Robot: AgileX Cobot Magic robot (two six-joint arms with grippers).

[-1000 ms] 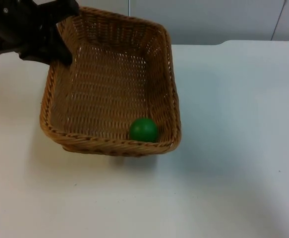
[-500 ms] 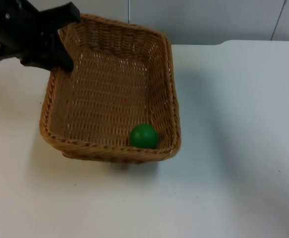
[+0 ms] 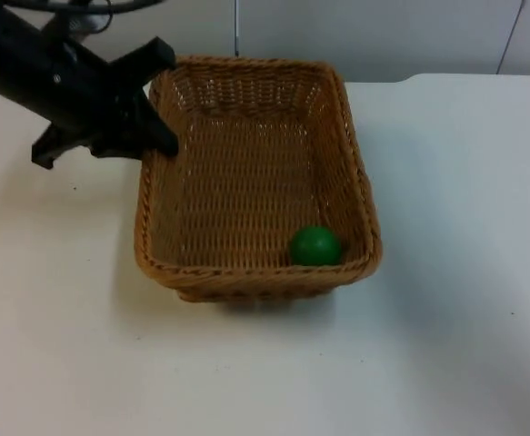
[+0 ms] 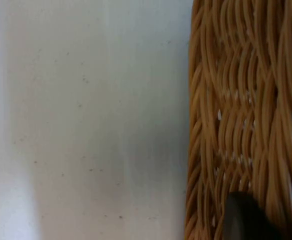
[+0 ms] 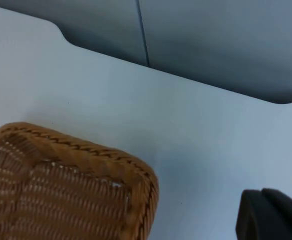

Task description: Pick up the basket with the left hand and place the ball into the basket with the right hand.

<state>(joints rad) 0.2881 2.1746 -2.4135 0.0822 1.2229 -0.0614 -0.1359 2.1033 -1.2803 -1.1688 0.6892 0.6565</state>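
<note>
the wicker basket (image 3: 255, 182) sits on the white table (image 3: 446, 272) further toward the right arm's side than it was half a second ago, and its long sides now run squarer to the table's edge instead of skewed. the left gripper (image 3: 160, 136) is clamped on the basket's rim at the far corner on the left arm's side, one black finger lying inside the wall and the other outside; it has travelled along with the basket. in the left wrist view a fingertip (image 4: 243, 217) presses against the woven wall (image 4: 246, 120). the green ball (image 3: 315, 246) lies inside the basket, against the near wall toward the right arm's corner, as before. the right gripper (image 5: 271, 215) waits above the table beyond the basket's corner (image 5: 75, 185); its fingers are shut on nothing.
</note>
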